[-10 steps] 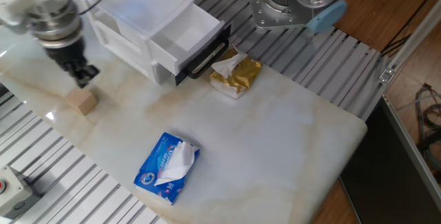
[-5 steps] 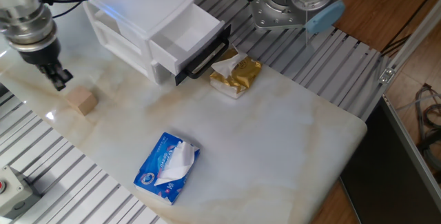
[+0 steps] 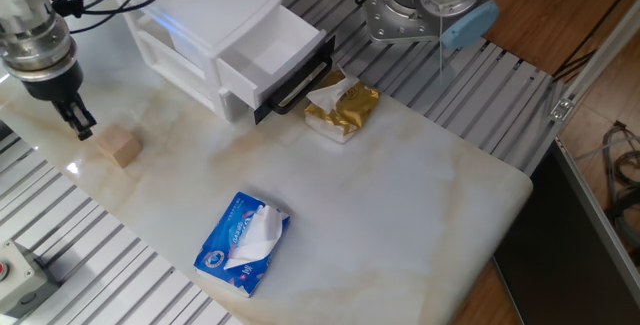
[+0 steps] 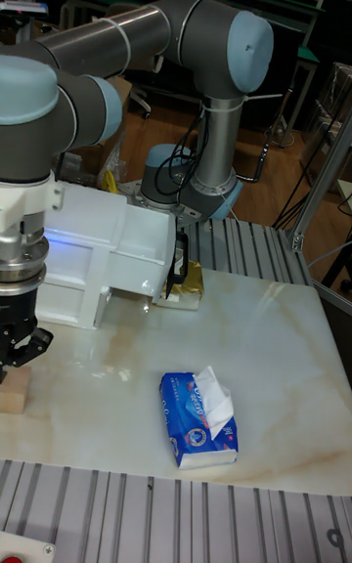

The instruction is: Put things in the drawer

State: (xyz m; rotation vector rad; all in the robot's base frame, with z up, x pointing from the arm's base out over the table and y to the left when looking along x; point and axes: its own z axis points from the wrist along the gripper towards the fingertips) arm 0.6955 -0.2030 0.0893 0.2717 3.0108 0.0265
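The small light-tan wooden cube [image 3: 119,146] rests on the marble tabletop at the left. My gripper [image 3: 78,122] hangs just left of and slightly above it, open, with nothing between its fingers. In the tall fixed view the gripper [image 4: 20,349] stands directly over the cube [image 4: 14,395] and covers part of it. The white drawer [image 3: 272,53] with its black bar handle [image 3: 300,86] is pulled out of the white cabinet [image 3: 200,20]. Its inside looks bare.
A gold tissue pack [image 3: 342,108] lies just in front of the drawer handle. A blue tissue pack [image 3: 243,242] lies near the table's front edge. The arm's base [image 3: 420,10] stands behind the table, and slatted metal rails [image 3: 100,265] border the marble top.
My gripper has moved left, from just behind the cube to a spot beside it, and dropped slightly in the last half second. The cube and drawer have not moved.
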